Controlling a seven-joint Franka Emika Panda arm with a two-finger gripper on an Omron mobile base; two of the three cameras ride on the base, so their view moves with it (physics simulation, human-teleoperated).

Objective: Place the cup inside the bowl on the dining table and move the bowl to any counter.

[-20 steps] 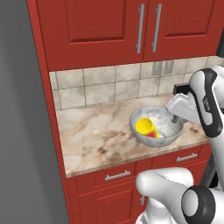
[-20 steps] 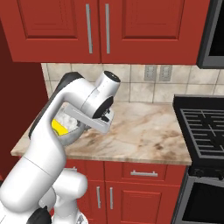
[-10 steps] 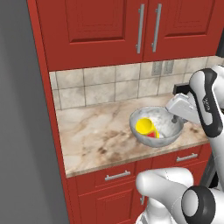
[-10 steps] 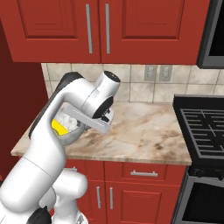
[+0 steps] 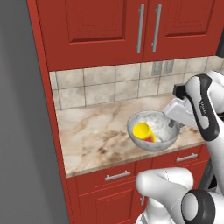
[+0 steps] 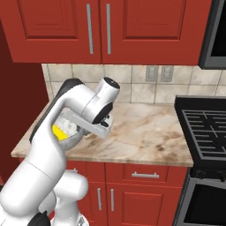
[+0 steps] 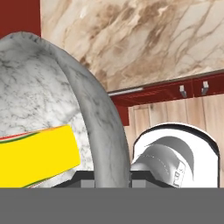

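The bowl [image 5: 153, 131] sits on the counter [image 5: 96, 131] near its front edge, the cup [image 5: 143, 131] lying tilted inside — yellow with red below. The left base view shows both whole; the right base view has the arm covering most of the bowl. The hand view shows the tool [image 7: 113, 179] narrowed on the bowl's speckled rim — one fingertip each side. No writing is legible.
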